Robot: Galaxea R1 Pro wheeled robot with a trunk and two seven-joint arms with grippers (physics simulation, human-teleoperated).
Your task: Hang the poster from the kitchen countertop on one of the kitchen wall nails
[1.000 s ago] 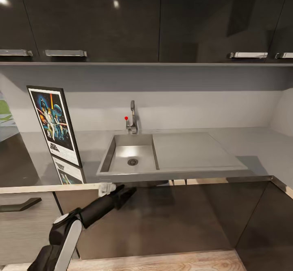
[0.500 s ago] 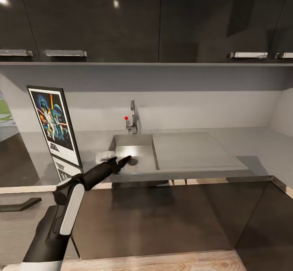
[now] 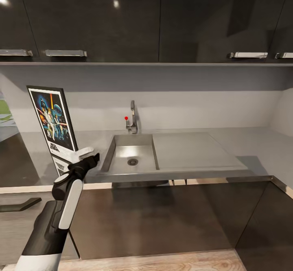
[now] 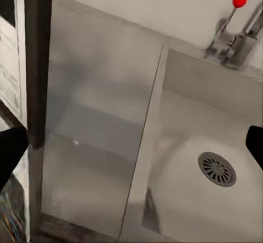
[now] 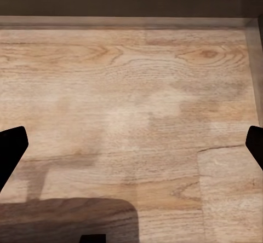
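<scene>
Poster (image 3: 53,122) is stood on the counter (image 3: 252,149) at 9 o'clock from the sink (image 3: 131,157). The left gripper (image 3: 90,155), jaws apart, is held beside it. It could be knocked flat if bumped.

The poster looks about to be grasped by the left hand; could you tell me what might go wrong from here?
1. The poster stands upright on the kitchen countertop, clear of the wall. The left hand, open near its lower right corner, could nudge it so it slides or topples.
2. The frame edge is thin, so a corner grip may twist or slip.
3. The sink lies just beside; a dropped poster might fall into the basin.
</scene>
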